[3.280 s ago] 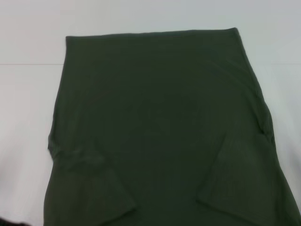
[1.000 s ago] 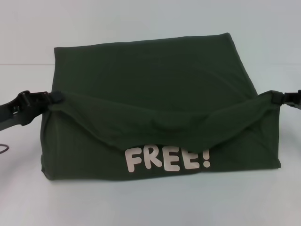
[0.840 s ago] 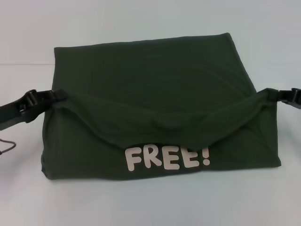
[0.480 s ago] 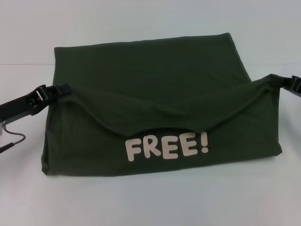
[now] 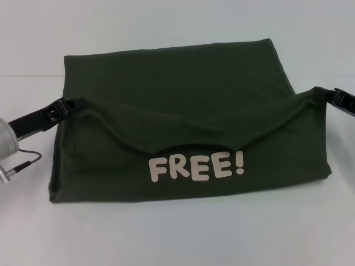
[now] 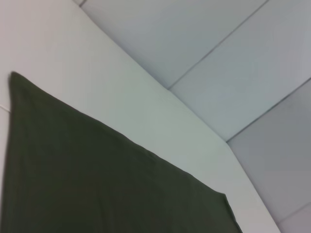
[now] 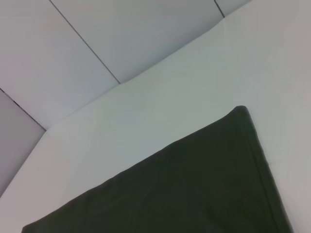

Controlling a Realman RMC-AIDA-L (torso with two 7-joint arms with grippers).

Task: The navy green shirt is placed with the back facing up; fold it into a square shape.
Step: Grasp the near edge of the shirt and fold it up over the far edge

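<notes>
Navy green shirt (image 5: pixel 183 100) on white table (image 5: pixel 177 233), centre of head view — soft matte cotton, near end lifted and doubled toward far hem, cream "FREE!" lettering (image 5: pixel 197 167) exposed. Lifted edge sags in shallow curve between corners. Left gripper (image 5: pixel 65 105) pinched on left corner; right gripper (image 5: pixel 327 95) pinched on right corner — both black, slim. Wrist views: smooth dark cloth, pale wall panels.

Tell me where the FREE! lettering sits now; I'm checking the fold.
In the head view, the lettering faces up on the shirt, near its near edge at mid-width, just below the sagging fold held between the left gripper and right gripper.
</notes>
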